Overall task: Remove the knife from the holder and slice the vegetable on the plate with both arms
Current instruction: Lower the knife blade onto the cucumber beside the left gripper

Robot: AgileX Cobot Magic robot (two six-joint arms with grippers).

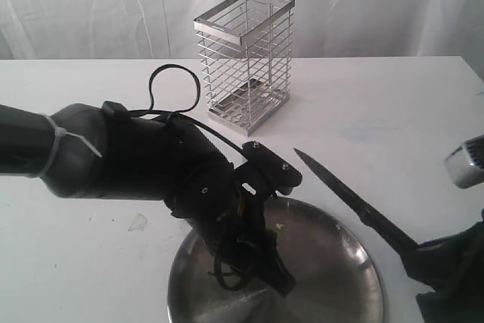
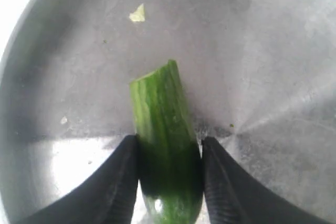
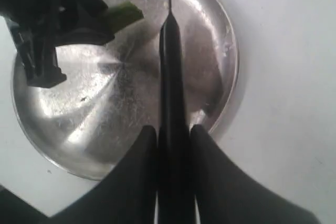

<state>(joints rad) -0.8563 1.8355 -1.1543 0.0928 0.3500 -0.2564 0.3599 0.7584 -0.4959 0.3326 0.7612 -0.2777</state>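
While the vegetable (image 2: 165, 145) is lying on the plate (image 2: 273, 51), it is being pinched across its width by the left pincer (image 2: 169, 182), whose two fingers are pressing on its opposite flanks. Its long axis is running straight out from between those fingers, and the free end, cut flat, is projecting beyond them over bare metal. That projecting part is the part on offer to the blade. A small pale scrap (image 2: 137, 13) is lying on the plate beyond the cut end, apart from it.

The knife (image 1: 355, 203) is being held by its handle in the right pincer (image 3: 174, 145), which is closed narrowly on it. The blade is being carried in the air over the plate's right rim, its point aimed toward the holder (image 1: 246, 58) at the far edge of the counter (image 1: 393, 111). In the right wrist view the blade is lying crosswise to the vegetable's axis, with the green end just beside it on the left arm's side; whether it is above or already level with it cannot be told.

The coming cut is judged to depend on the blade being brought sideways over the projecting end, clear of the left fingers (image 2: 118, 182), and then lowered. The holder is standing empty, well apart from the plate.
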